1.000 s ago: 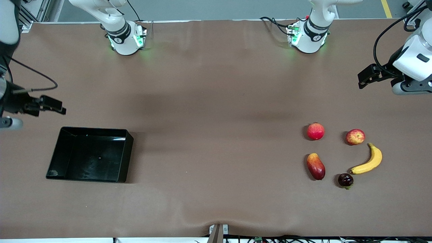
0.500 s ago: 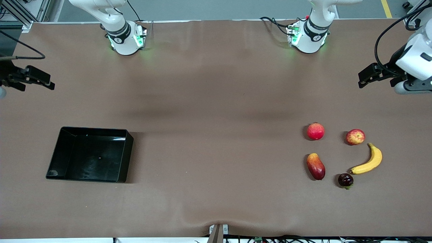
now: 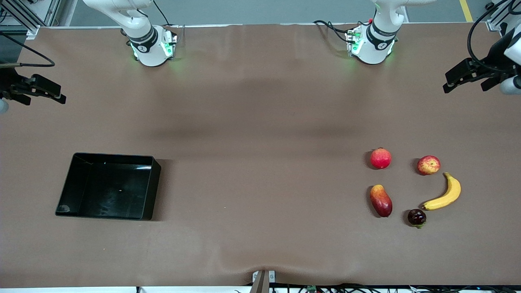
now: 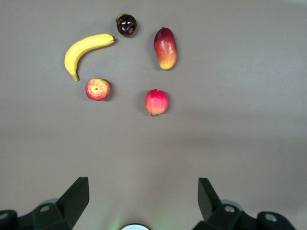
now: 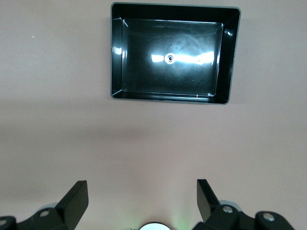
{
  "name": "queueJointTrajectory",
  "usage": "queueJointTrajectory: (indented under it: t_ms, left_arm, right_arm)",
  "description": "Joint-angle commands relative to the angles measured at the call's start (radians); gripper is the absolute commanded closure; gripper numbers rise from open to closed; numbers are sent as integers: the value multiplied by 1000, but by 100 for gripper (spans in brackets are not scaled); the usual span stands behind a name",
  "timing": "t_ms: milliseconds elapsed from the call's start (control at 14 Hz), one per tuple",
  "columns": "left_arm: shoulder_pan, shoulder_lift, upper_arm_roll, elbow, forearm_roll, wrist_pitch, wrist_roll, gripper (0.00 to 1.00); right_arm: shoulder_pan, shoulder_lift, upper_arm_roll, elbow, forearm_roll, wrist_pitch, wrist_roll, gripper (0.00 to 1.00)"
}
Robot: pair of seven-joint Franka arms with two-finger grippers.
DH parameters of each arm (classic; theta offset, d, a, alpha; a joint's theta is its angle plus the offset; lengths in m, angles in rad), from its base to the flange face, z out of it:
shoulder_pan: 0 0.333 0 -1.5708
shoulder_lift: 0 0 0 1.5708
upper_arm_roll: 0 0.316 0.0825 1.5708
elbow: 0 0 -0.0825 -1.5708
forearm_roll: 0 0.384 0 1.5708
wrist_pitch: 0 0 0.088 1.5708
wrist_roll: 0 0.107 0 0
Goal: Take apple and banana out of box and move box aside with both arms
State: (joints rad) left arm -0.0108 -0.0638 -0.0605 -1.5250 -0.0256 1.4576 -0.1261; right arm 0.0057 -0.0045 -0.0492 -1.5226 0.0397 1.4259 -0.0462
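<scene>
Below right claw (image 5: 142, 201): box (image 5: 116, 57).

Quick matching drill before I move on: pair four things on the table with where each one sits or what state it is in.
Things:
1. banana
2. streaked apple
3. black tray
4. left tool

Descriptions:
A. empty, at the right arm's end of the table
B. open, up in the air, holding nothing
C. beside the banana, farther from the front camera than it
D. its tip close to the dark round fruit

Pairs: 1-D, 2-C, 3-A, 4-B
</scene>
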Motion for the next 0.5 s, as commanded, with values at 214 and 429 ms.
queueJointTrajectory:
  t_ms: [214,429]
  left_arm:
    - [8,7,-1,28,-8,-13,-1,0]
    - [8,7,-1,28,-7,-22,-3,0]
  right_arm:
    - [-6,-15,5,51,-3,-54,19,0]
    - [-50,-15,2,52,-3,-58,6,0]
